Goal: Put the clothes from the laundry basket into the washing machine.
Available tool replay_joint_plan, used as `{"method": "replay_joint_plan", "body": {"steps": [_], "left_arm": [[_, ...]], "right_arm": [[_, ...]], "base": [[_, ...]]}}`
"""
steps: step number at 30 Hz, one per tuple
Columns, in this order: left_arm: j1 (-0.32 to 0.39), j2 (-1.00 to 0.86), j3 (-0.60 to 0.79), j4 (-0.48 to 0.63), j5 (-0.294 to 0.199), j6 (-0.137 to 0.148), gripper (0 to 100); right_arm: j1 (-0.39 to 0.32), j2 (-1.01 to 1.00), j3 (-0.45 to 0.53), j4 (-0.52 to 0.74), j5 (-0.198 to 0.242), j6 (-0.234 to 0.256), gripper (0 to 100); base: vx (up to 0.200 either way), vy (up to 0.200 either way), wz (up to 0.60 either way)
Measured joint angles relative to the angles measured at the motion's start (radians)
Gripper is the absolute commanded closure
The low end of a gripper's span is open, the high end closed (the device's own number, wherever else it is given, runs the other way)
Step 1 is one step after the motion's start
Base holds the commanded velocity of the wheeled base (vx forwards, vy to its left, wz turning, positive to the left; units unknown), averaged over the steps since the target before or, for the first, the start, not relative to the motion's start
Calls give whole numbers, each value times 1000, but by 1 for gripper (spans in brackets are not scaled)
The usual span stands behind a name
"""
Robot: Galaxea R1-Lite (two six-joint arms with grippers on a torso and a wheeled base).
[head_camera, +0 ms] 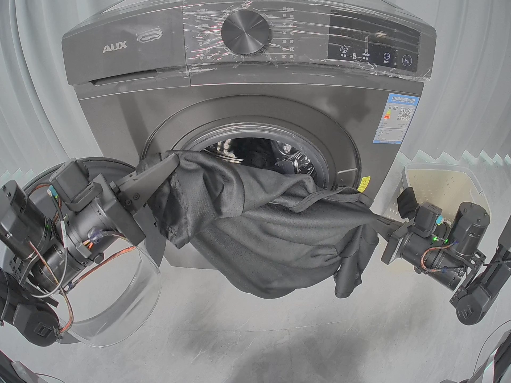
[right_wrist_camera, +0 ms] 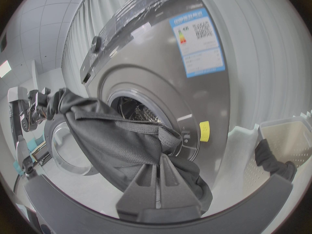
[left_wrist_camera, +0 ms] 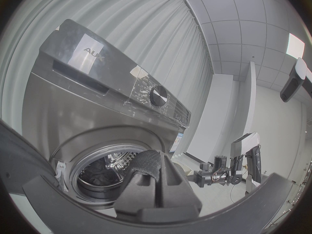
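Note:
A dark grey garment (head_camera: 261, 230) hangs stretched between both grippers in front of the washing machine's (head_camera: 245, 81) open drum (head_camera: 261, 152). My left gripper (head_camera: 173, 160) is shut on its left end at the drum's left rim; the pinched cloth (left_wrist_camera: 146, 161) shows between the fingers (left_wrist_camera: 172, 179). My right gripper (head_camera: 375, 219) is shut on the garment's right end (right_wrist_camera: 130, 140), low at the drum's right side. The garment's middle sags below the opening. Dark clothing (left_wrist_camera: 96, 174) lies inside the drum. The cream laundry basket (head_camera: 444, 187) stands right of the machine, with a dark piece (right_wrist_camera: 271, 161) draped over its rim.
The machine's round door (head_camera: 106, 272) stands swung open to the left, below my left arm. Grey floor (head_camera: 277, 336) spreads in front of the machine. A pale curtain (head_camera: 468, 81) hangs behind the machine and basket.

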Motion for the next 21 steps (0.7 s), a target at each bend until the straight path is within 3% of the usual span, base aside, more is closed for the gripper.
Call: {"method": "replay_joint_plan", "body": {"steps": [6, 16, 21], "left_arm": [[4, -12, 44, 0, -4, 1, 100], [46, -17, 37, 0, -3, 2, 100], [57, -17, 26, 0, -3, 0, 100]], "right_arm": [[5, -67, -38, 0, -52, 1, 100], [17, -118, -52, 1, -53, 2, 100], [44, -124, 3, 2, -50, 0, 100]], "base": [[0, 0, 0], [0, 0, 0], [0, 0, 0]]}}
